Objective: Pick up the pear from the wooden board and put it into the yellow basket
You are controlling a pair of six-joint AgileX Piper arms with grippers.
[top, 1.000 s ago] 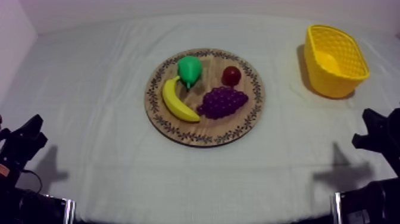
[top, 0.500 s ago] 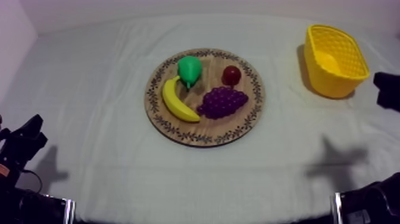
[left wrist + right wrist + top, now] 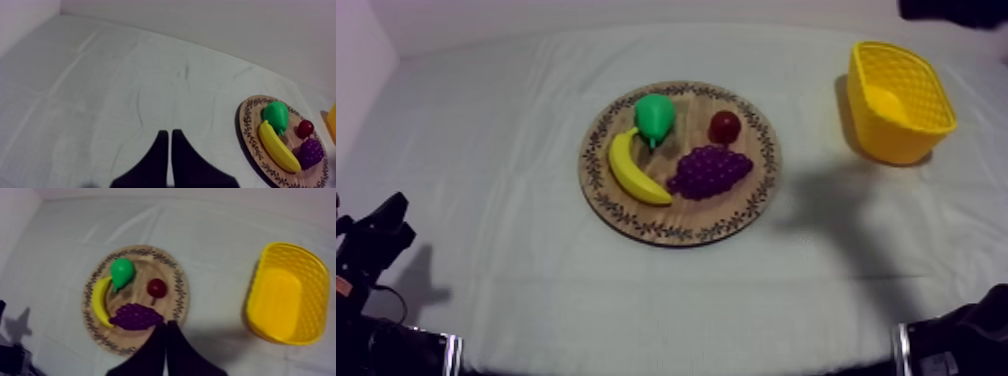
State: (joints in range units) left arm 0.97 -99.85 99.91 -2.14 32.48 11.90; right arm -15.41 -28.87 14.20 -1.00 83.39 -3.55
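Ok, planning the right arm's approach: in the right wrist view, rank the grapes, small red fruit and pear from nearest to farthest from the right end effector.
From the right end effector:
1. grapes, at the near edge of the wooden board, right beside it.
2. small red fruit, mid-board, just beyond the grapes.
3. pear, toward the board's far edge.

Probably a laboratory setup, as indicated by a cloth-draped tabletop (image 3: 486, 150), a bare pale wall (image 3: 200, 20) and a toy banana (image 3: 634, 170).
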